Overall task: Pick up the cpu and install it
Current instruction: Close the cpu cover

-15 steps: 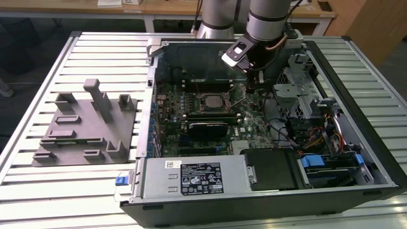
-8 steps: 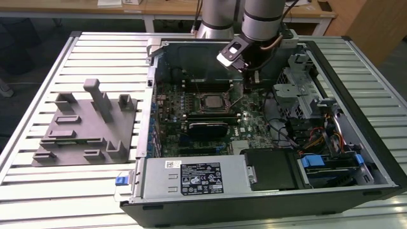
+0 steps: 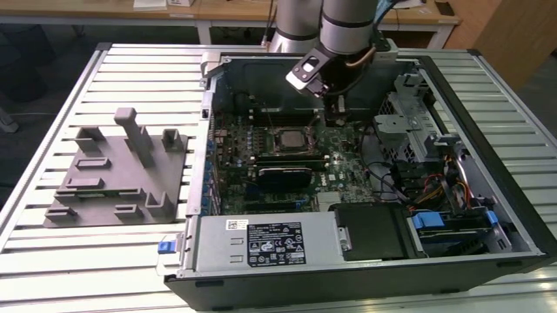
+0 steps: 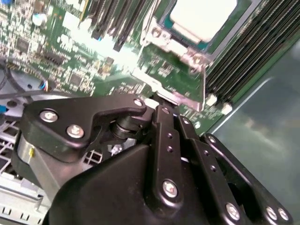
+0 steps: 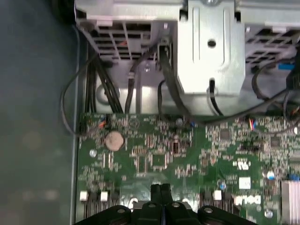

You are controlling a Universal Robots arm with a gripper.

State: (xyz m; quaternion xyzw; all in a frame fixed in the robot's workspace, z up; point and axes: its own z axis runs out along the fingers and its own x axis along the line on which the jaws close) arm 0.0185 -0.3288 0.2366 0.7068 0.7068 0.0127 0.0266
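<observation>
The black gripper (image 5: 160,189) is seen with its two fingers pressed together and nothing held between them. It is hung over the green motherboard (image 5: 187,150) inside the open black computer case (image 3: 366,290). The small square cpu with the silvery-white metal top (image 4: 202,13) is seated in the metal socket frame (image 4: 194,58), near the fingertips but apart from them.

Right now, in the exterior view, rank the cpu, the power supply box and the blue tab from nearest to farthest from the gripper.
From the gripper:
1. The cpu, just beside it, toward the exterior view's left.
2. The power supply box, along the near side of the case.
3. The blue tab, past that box's corner, farther toward the exterior view's left.
</observation>
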